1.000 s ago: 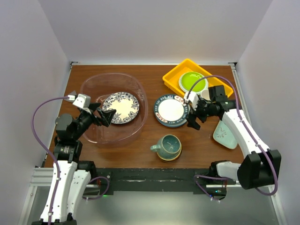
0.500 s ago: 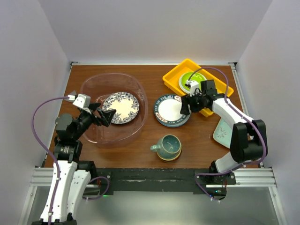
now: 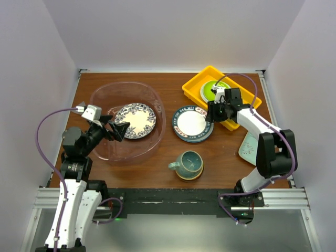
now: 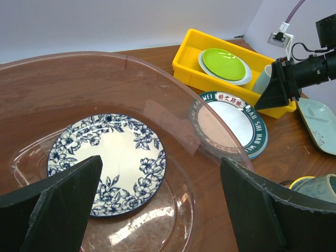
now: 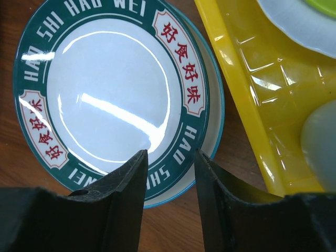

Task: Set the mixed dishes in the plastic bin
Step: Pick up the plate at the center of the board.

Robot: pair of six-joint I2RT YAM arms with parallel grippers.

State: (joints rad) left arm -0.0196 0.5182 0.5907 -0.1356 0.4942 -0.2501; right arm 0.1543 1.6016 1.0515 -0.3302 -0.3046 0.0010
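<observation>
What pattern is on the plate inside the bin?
The plate has blue flowers on white; left wrist view.

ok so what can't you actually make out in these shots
- Right wrist view: whether the right gripper touches the lettered plate; its fingers cover the near rim.
- Left wrist view: teal mug, cut by the right edge, lower part behind the left gripper.
- Right wrist view: pale object in the yellow tray, blurred, cut by the right edge.

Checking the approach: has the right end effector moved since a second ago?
Yes. The right end effector moved farther from the bases, along the lettered plate's right rim toward the yellow tray.
</observation>
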